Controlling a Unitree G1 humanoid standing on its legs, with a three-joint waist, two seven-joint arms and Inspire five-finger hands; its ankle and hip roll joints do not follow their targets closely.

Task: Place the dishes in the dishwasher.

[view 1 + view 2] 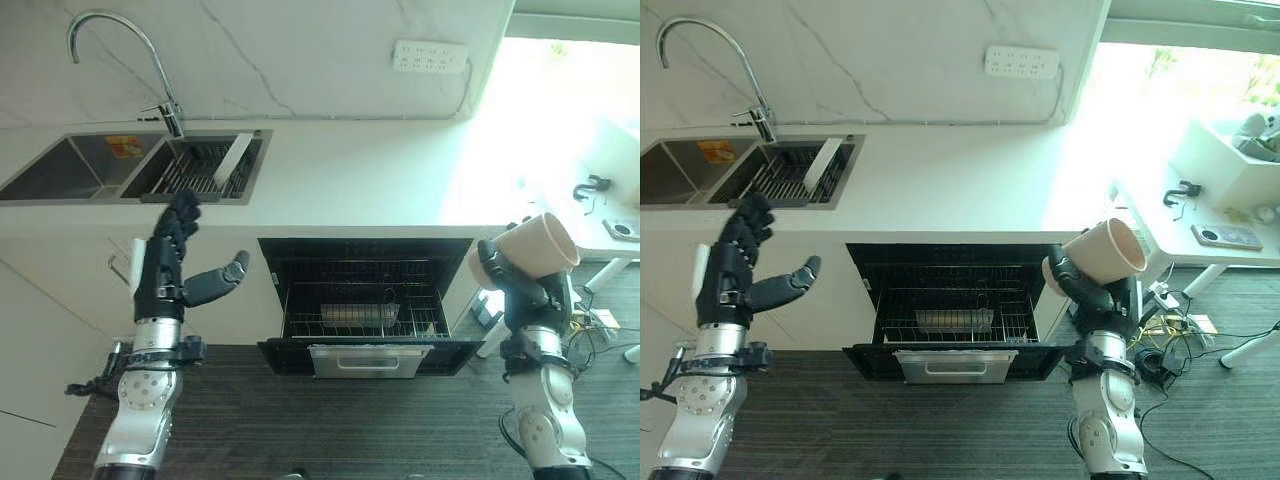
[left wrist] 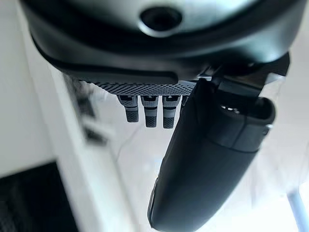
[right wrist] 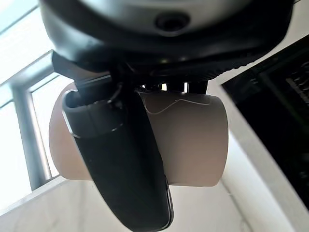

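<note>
White counter (image 1: 340,180) runs above the open dishwasher (image 1: 365,310); right hand (image 1: 1085,290) grips a beige cup (image 1: 1105,252) beside it; left hand (image 1: 175,265) hovers with fingers spread.

Faucet (image 1: 120,60) over sink (image 1: 60,170); wall socket strip (image 1: 430,56), probably.

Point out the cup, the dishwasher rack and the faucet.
cup (image 1: 540,245), left eye view, on its side wall
dishwasher rack (image 1: 330,325), left eye view, on its front wires
faucet (image 1: 110,20), left eye view, on its arched neck
</note>
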